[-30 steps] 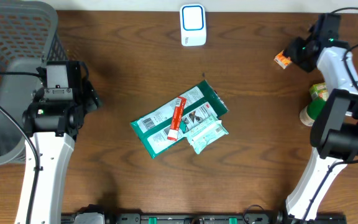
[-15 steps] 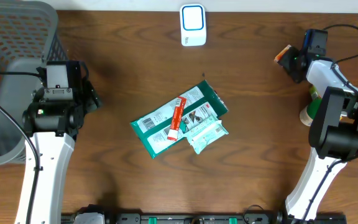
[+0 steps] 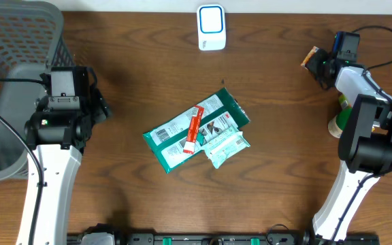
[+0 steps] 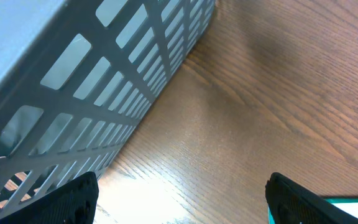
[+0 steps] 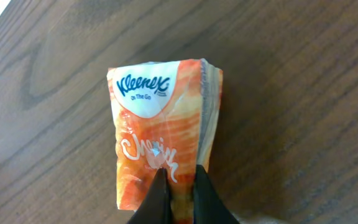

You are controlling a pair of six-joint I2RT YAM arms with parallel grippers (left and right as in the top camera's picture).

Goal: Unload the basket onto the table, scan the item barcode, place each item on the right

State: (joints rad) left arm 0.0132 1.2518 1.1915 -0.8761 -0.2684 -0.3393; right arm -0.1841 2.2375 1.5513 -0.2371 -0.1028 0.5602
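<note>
The right tool (image 5: 178, 182) has just been shut onto the orange tissue pack (image 5: 160, 124) near the far right corner of the bench (image 3: 284, 170). The pack is judged ready to be carried to the scanner (image 3: 211, 27). The left tool (image 4: 179, 198) is held wide open and empty.

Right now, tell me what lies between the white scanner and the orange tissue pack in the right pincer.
Only bare table, seen overhead: nothing sits between the white scanner and the tissue pack pinched in the right pincer.

Basket (image 3: 19, 27) left, scanner (image 3: 211, 27) rear centre, packets (image 3: 196, 129) mid-table; tissues (image 3: 311, 59) rear right
</note>
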